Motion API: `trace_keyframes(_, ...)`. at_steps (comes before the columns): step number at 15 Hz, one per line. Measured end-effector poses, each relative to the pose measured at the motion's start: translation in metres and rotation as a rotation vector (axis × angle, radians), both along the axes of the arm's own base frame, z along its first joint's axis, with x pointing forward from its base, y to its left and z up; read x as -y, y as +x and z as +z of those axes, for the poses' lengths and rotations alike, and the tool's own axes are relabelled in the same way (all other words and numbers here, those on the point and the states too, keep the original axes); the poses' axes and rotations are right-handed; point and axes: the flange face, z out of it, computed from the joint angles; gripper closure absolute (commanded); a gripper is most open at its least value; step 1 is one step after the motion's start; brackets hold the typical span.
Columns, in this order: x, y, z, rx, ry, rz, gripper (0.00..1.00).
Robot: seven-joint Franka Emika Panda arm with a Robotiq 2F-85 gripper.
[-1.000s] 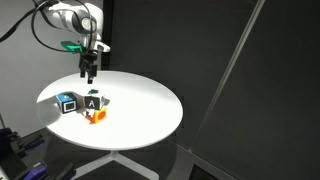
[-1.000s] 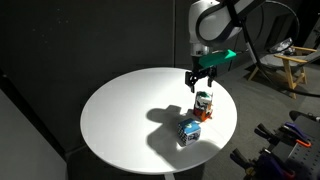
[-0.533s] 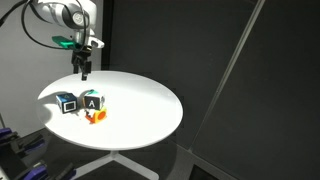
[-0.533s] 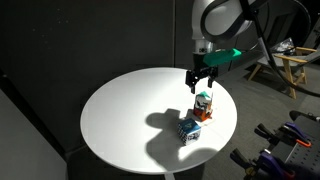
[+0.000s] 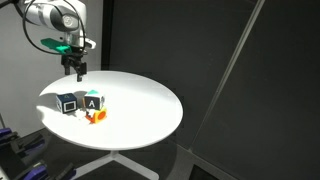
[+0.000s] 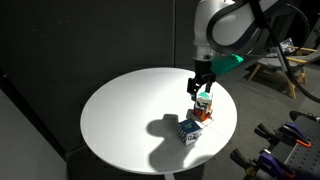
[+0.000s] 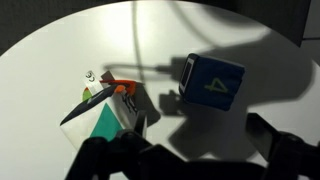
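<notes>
while the black robotiq gripper [image 5: 74, 68] hangs in the air above the round white table [image 5: 140, 105], its jaws stand wide apart and released, with nothing between them. in the wrist view the two dark fingers [image 7: 100, 160] enter from the bottom edge, one at each side, and only shadowed tabletop shows in the gap; neither finger touches any block. nearest to the gripper [image 6: 197, 88] is a white letter cube with a green side [image 6: 204, 101], which sits on top of an orange piece just below and beside the fingertips in an exterior view. the same cube [image 5: 92, 101] shows a white "a" on a dark face, and in the wrist view [image 7: 115, 118] it lies tilted just ahead of one finger. the small orange piece [image 7: 122, 88] lies under this cube. it also shows in both exterior views [image 5: 97, 117] [image 6: 205, 115]. a blue cube with a yellow-green 4 on its face [image 7: 212, 82] rests flat on the table beside the letter cube, a narrow gap between them. this blue cube [image 6: 189, 129] is nearer the table rim [image 5: 68, 103]. all three blocks sit grouped near one edge of the table, only the blue one in the arm's dark shadow [image 6: 165, 124].
</notes>
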Motion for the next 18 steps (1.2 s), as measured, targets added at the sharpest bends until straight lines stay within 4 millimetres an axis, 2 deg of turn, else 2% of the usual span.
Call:
trace_keyframes(9, -0.003, -0.003, -0.004, 0.011, 0.006, 0.051, 0.0)
trace_keyframes(18, -0.008, -0.008, -0.016, -0.013, -0.002, 0.005, 0.0)
